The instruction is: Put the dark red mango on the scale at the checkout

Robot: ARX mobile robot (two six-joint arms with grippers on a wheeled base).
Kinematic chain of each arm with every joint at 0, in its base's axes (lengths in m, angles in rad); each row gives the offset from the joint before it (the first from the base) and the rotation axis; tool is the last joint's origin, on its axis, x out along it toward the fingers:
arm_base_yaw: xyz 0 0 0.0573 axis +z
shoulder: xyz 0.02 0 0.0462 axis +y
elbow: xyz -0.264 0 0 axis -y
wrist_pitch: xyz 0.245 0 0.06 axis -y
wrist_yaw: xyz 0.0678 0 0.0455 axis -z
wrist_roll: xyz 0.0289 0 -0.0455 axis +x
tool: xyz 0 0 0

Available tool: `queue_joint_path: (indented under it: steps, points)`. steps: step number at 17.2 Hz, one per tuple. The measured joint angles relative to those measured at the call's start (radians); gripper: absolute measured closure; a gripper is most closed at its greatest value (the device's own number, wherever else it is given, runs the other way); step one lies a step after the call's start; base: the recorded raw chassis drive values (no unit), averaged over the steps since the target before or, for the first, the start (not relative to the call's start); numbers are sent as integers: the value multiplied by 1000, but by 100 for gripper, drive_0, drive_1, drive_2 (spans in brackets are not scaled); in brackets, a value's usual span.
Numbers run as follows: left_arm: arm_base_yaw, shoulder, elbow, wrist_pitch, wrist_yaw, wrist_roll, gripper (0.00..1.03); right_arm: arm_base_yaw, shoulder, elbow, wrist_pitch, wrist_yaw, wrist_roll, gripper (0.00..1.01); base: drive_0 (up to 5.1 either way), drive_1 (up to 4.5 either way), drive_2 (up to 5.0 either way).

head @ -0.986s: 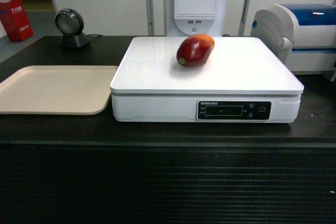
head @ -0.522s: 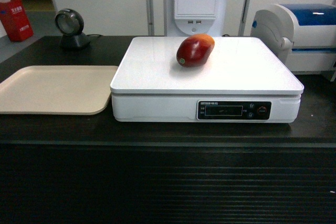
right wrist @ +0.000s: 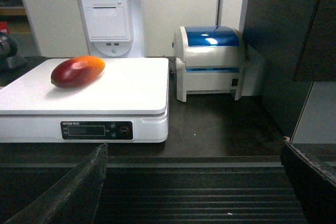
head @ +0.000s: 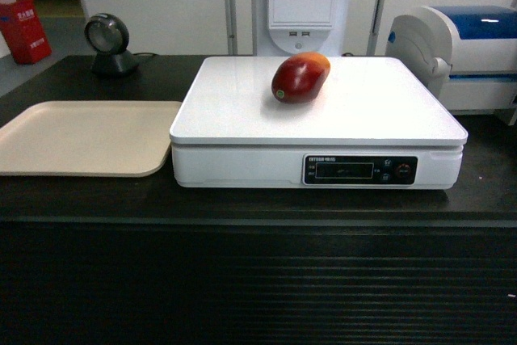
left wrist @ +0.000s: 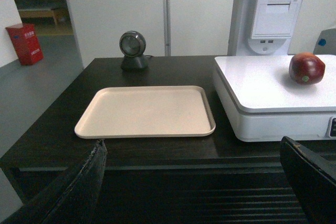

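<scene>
The dark red mango (head: 300,77) lies on the white platform of the scale (head: 242,111), toward its far side, with its orange end pointing back right. It also shows in the left wrist view as the mango (left wrist: 306,68) on the scale (left wrist: 252,85), and in the right wrist view as the mango (right wrist: 77,71) on the scale (right wrist: 131,90). The scale stands on the black checkout (head: 258,280) counter. My left gripper (left wrist: 191,182) is open and holds nothing, drawn back in front of the ribbed counter front. My right gripper (right wrist: 194,184) is likewise open and holds nothing. Neither gripper appears in the head view.
A beige tray (head: 81,136) lies left of the scale. A round black scanner (head: 109,42) stands at the back left. A white-and-blue printer (head: 464,54) sits at the right, a white kiosk (head: 300,2) behind the scale, and a red box (head: 24,30) at far left.
</scene>
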Motion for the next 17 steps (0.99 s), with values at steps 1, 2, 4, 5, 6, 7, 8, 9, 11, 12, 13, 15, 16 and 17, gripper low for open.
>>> queue_joint_path:
  steps: [1,2,4,5,6,7,8,9,11,12,13,15,16,17]
  points:
    - [0,0,0,0,0,0,5,0,0,0,0,0,0,3,0,0,0]
    - [0,0,0,0,0,0,5,0,0,0,0,0,0,3,0,0,0]
    - [0,0,0,0,0,0,5,0,0,0,0,0,0,3,0,0,0]
    - [0,0,0,0,0,0,5,0,0,0,0,0,0,3,0,0,0]
    - [0,0,0,0,0,0,5,0,0,0,0,0,0,3,0,0,0]
    - [0,0,0,0,0,0,5,0,0,0,0,0,0,3,0,0,0]
    - [0,0,0,0,0,0,5,0,0,0,0,0,0,3,0,0,0]
    - [0,0,0,0,0,0,5,0,0,0,0,0,0,3,0,0,0]
    - [0,0,0,0,0,0,5,0,0,0,0,0,0,3,0,0,0]
    - [0,0,0,0,0,0,5,0,0,0,1,0,0,3,0,0,0]
    - [0,0,0,3,0,0,5,0,0,0,2,0,0,3,0,0,0]
    - [0,0,0,2,0,0,5,0,0,0,2,0,0,3,0,0,0]
    - [0,0,0,2,0,0,5,0,0,0,2,0,0,3,0,0,0]
    - [0,0,0,2,0,0,5,0,0,0,2,-1,0,3,0,0,0]
